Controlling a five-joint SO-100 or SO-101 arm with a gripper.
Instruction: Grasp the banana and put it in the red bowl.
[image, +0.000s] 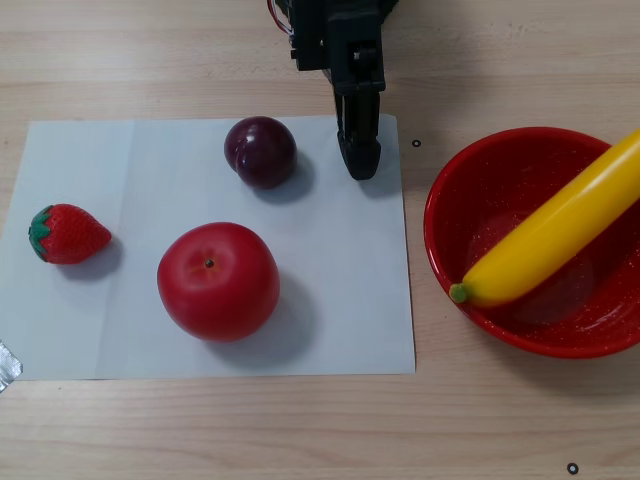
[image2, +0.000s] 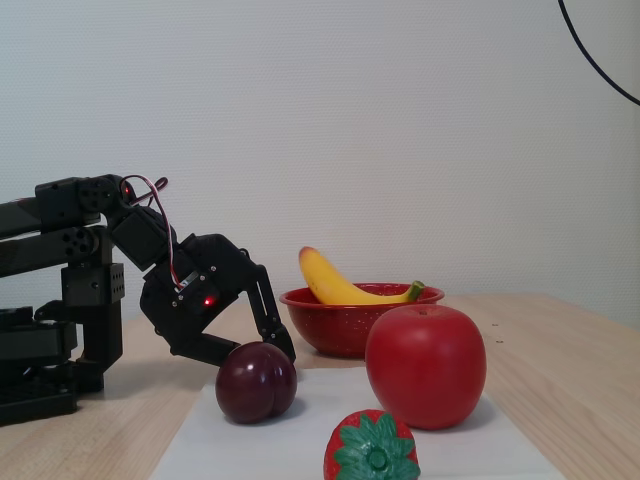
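The yellow banana (image: 550, 235) lies across the red bowl (image: 440, 215), green stem end low inside and the other end past the right rim. From the fixed view the banana (image2: 340, 285) leans in the red bowl (image2: 330, 325) with its orange tip up on the left. My black gripper (image: 360, 165) points down at the paper's top edge, left of the bowl and right of a plum, and looks open with nothing in it. In the fixed view the gripper (image2: 285, 350) dips behind the plum, apart from the bowl.
On a white paper sheet (image: 340, 300) sit a dark plum (image: 261, 151), a big red apple (image: 218, 281) and a strawberry (image: 68, 233). Seen from the fixed camera, the plum (image2: 256, 382), apple (image2: 426, 365) and strawberry (image2: 372, 447) stand in front, the arm base (image2: 50, 330) at left.
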